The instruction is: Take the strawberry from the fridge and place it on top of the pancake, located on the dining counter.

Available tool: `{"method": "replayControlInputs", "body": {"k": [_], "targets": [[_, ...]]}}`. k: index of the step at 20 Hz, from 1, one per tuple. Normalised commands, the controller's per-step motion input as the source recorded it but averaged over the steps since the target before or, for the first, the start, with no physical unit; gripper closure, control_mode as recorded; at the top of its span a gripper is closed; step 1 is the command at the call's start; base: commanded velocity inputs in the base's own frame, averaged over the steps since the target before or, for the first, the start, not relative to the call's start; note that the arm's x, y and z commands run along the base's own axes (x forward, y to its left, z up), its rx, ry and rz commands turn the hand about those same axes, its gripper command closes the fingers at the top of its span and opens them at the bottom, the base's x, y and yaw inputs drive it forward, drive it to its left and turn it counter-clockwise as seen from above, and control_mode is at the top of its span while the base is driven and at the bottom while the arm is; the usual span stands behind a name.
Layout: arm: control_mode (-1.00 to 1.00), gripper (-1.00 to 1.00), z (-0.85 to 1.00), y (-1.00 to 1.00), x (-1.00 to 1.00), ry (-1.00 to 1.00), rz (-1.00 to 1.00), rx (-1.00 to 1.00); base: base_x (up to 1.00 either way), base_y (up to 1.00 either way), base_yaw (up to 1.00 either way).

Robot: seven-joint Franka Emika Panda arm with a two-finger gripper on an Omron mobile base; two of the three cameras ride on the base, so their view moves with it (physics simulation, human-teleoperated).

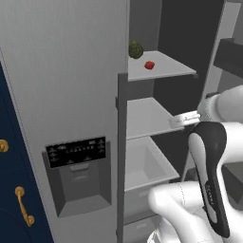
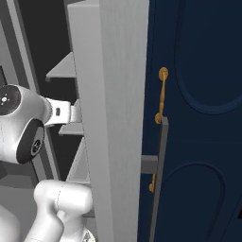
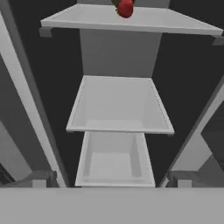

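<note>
The fridge (image 1: 71, 71) stands with its right door swung open and its pale shelves showing. On the top shelf (image 1: 166, 69) lies the strawberry (image 1: 149, 65), tiny and bright red, just in front of a dark green bumpy ball (image 1: 135, 49). In the hand view the strawberry (image 3: 125, 8) sits at the top edge, high above my gripper (image 3: 109, 179). The gripper is open, its fingertips (image 3: 39, 177) wide apart with nothing between them. It points into the fridge at the level of the middle shelf (image 3: 118, 105). The pancake and the dining counter are out of view.
A bin drawer (image 1: 147, 166) sits below the middle shelf. The open fridge door (image 2: 111, 118) stands close on my arm's right, its dark bar handle (image 2: 158, 175) facing navy cabinets (image 2: 198, 118) with gold handles. The black dispenser panel (image 1: 76, 152) is on the shut left door.
</note>
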Motion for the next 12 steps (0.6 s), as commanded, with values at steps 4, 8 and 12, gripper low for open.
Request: {"method": "replayControlInputs", "body": {"k": [4,8,12], "targets": [[-1.0,-1.0,0.41,0.06,0.57,-0.04,0.0,-0.01,0.0,0.0,0.0],[-1.0,-1.0,0.45,0.1,0.45,0.0,0.04,0.0,0.0,0.0,0.0],[-1.0,-1.0,0.51,0.05,0.51,0.02,0.08,0.0,0.0,0.0,0.0]]}}
